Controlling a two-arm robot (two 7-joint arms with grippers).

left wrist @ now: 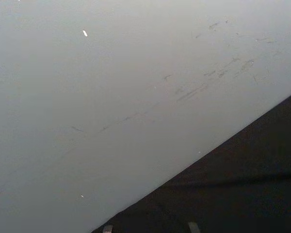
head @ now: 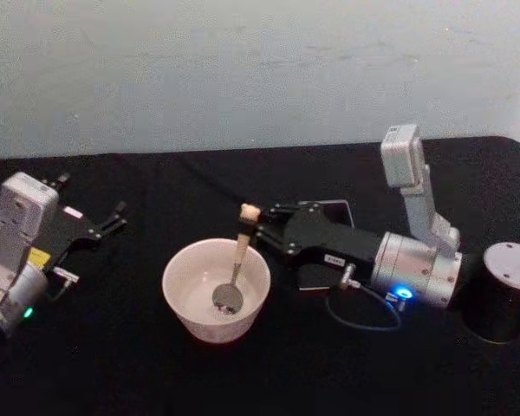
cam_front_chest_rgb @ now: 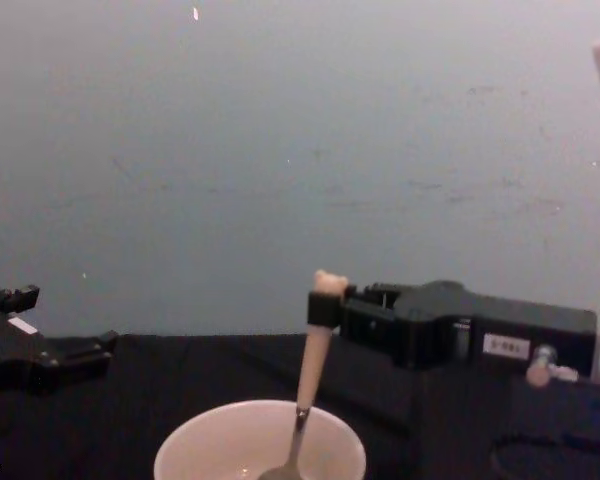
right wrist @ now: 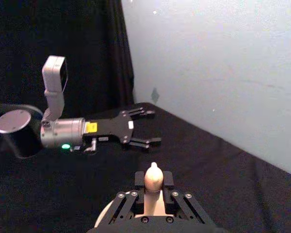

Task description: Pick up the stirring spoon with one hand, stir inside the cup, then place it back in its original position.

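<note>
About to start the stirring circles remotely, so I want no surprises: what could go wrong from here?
1. The right gripper pinches the stirring spoon just under its top, so the long stem may swivel in the grip if the tip drags.
2. The spoon's bowl hangs inside the cup, which stands free on the black table; a wide circle could push its wall and slide or tip it.
The left gripper is parked open, left of the cup.
</note>
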